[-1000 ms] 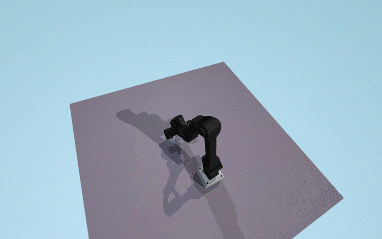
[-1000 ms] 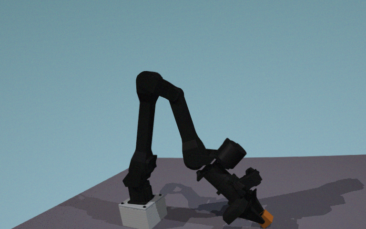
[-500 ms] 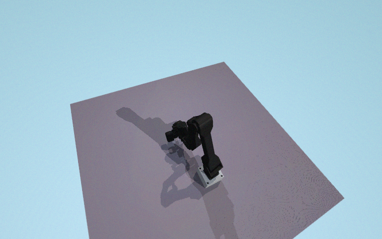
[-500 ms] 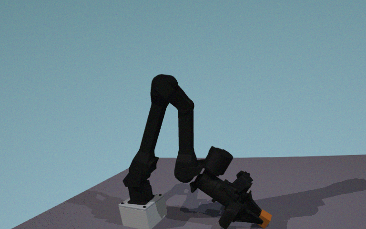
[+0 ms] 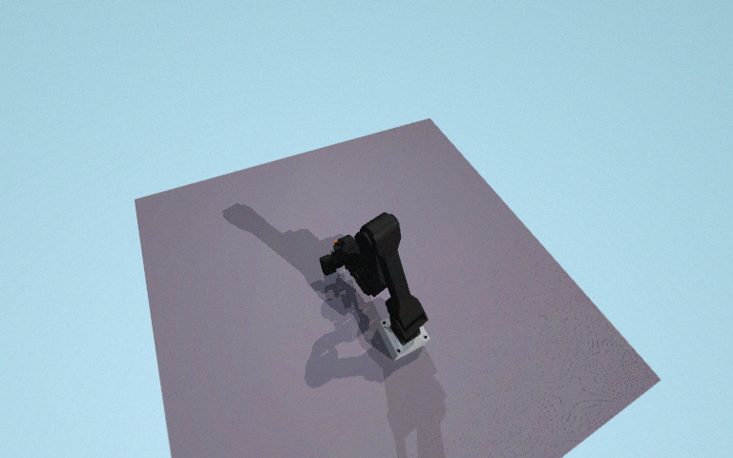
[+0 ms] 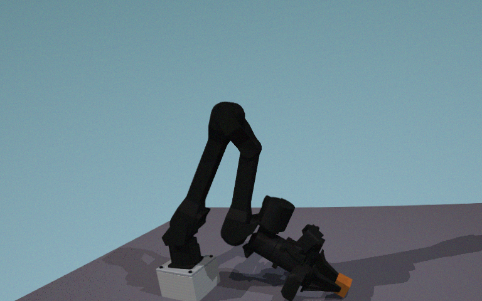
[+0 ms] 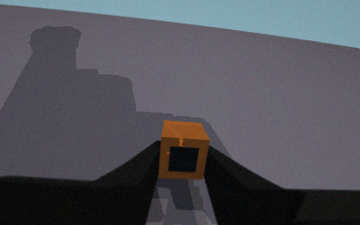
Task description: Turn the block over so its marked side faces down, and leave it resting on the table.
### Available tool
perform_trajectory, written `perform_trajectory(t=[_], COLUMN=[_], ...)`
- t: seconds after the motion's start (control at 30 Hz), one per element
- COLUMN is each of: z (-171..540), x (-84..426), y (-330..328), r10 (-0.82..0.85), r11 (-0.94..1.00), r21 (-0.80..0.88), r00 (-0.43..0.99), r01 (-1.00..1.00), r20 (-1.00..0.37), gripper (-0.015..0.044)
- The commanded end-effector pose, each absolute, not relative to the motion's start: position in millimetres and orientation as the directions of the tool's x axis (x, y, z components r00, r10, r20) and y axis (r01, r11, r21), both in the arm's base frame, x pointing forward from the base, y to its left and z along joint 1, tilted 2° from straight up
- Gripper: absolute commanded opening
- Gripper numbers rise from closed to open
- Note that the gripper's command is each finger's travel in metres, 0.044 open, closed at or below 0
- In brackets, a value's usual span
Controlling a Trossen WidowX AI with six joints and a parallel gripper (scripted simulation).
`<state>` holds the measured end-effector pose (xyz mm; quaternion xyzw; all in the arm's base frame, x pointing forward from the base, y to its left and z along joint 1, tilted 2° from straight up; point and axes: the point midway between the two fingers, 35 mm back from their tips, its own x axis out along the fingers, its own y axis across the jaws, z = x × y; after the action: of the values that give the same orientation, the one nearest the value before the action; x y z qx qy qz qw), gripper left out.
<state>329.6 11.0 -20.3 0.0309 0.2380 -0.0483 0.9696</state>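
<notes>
An orange block (image 5: 335, 241) (image 6: 343, 285) (image 7: 185, 129) is held at the fingertips. Its dark square mark (image 7: 183, 159) is on the face turned back toward the wrist camera. My gripper (image 6: 340, 283) (image 7: 181, 147) is shut on the block, with a black finger on each side of it. The gripper slants down and outward in the exterior view, and the block is tilted, low near the table (image 5: 226, 313) (image 6: 419, 280) (image 7: 272, 103). Whether the block touches the table I cannot tell. In the top view the arm hides most of the block and the fingers.
The arm's pale base (image 5: 397, 350) (image 6: 177, 283) stands on the table behind the gripper. Dark shadows of the arm lie across the table. The table's far edge shows in the wrist view.
</notes>
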Motion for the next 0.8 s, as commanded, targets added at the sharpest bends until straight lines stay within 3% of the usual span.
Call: perform_trajectory(t=[0.0,0.23,0.77], z=[-20.0,-20.0,-20.0], x=[329.4,329.4,329.4], y=[10.1,10.1,10.1], r10=[-0.085,-0.085,-0.085], r11=[0.993,0.993,0.993], r21=[0.030,0.030,0.030], r00=[0.883,0.883,0.883], r01=[0.111,0.111,0.111], r20=[-0.462,-0.462,-0.462], gripper=[0.0000,0.0000,0.0420])
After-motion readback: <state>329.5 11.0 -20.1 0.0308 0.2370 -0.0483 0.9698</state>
